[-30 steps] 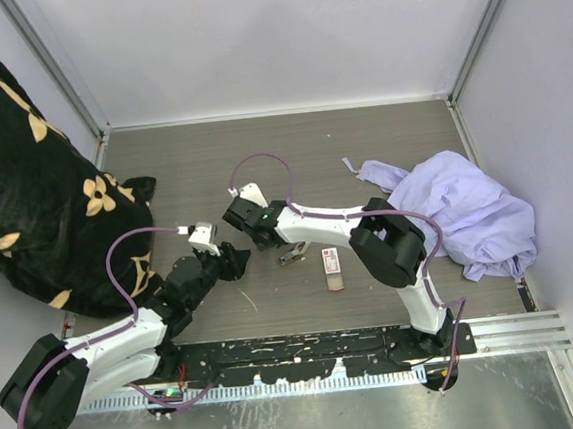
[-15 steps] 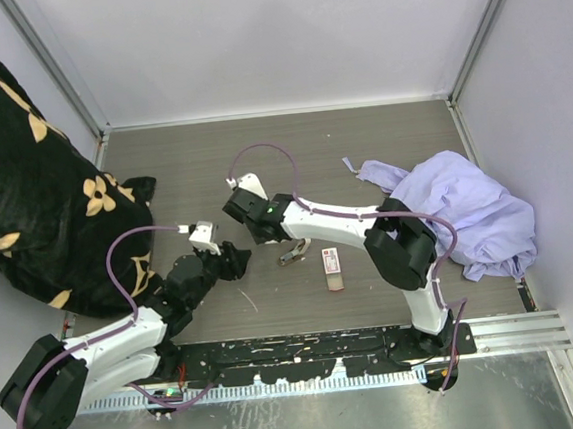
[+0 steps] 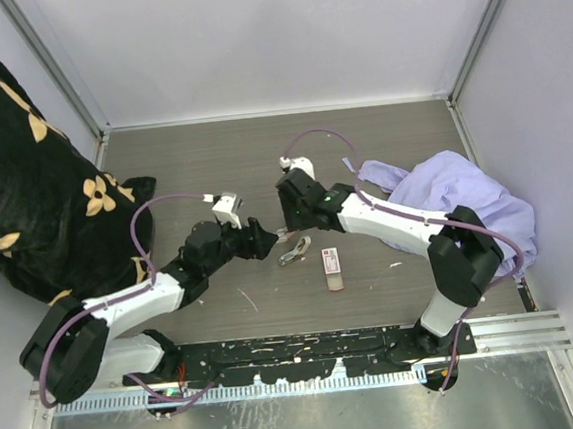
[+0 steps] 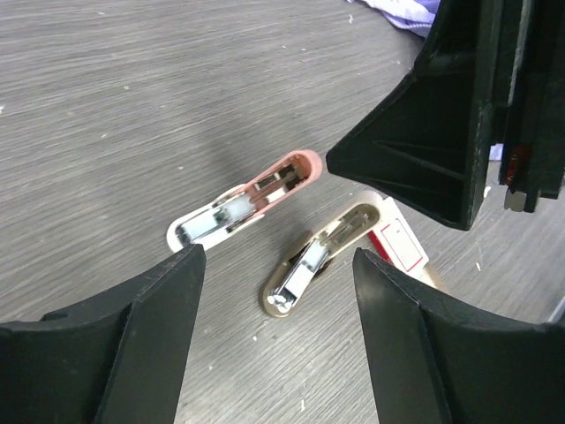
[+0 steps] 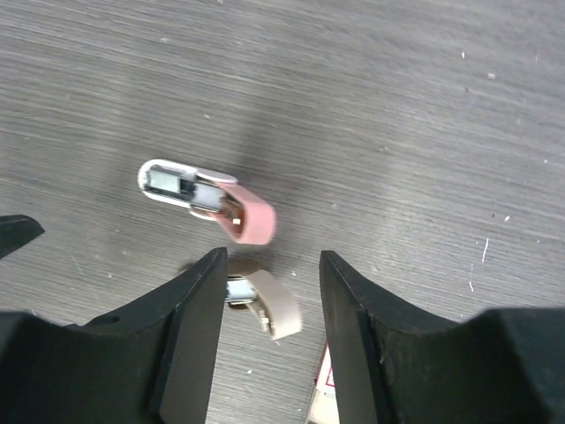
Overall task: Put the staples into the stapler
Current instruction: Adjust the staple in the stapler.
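Note:
Two small open staplers lie on the dark wood table, each with a metal channel showing. One is pink [image 4: 260,187] [image 5: 216,201] and the other beige [image 4: 328,246] [image 5: 272,309]. In the top view they show as one small cluster [image 3: 293,249]. The staples, a red-and-white box [image 3: 332,267] [image 4: 399,249], lie flat just right of them. My left gripper [image 3: 266,241] [image 4: 275,265] is open and empty, close on the staplers' left. My right gripper [image 3: 289,222] [image 5: 271,261] hangs open and empty just above the staplers.
A black blanket with tan flowers [image 3: 22,177] is heaped along the left side. A lavender cloth [image 3: 467,209] lies crumpled at the right, by the right arm's elbow. Grey walls close off the back and sides.
Both grippers opened wider. The left arm reached right toward the staplers. The right gripper swung right from beside the left gripper to above the staplers.

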Controlling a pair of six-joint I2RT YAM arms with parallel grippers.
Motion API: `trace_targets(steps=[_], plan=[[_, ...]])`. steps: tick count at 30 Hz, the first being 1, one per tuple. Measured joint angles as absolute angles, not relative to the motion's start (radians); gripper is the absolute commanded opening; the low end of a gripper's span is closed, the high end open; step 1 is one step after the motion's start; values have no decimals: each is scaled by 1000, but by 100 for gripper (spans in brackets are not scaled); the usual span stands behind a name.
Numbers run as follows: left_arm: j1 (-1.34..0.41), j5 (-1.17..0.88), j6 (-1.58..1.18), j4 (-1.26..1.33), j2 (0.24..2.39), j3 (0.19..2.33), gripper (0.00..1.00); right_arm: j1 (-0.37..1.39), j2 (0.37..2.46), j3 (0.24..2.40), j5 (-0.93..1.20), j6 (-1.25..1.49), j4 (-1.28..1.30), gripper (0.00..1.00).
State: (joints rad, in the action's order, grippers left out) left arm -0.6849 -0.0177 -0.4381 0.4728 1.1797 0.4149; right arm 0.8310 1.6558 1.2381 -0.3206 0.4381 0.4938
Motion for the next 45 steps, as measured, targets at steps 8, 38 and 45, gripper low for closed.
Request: trace_targets(steps=[8, 38, 45], plan=[[-573, -255, -503, 511, 1464, 565, 68, 730, 1597, 1055, -186, 481, 386, 58], [-504, -488, -559, 582, 1772, 686, 63, 665, 1459, 944, -94, 508, 251, 60], [-528, -505, -565, 585, 1749, 644, 63, 664, 1452, 944, -93, 508, 246, 60]])
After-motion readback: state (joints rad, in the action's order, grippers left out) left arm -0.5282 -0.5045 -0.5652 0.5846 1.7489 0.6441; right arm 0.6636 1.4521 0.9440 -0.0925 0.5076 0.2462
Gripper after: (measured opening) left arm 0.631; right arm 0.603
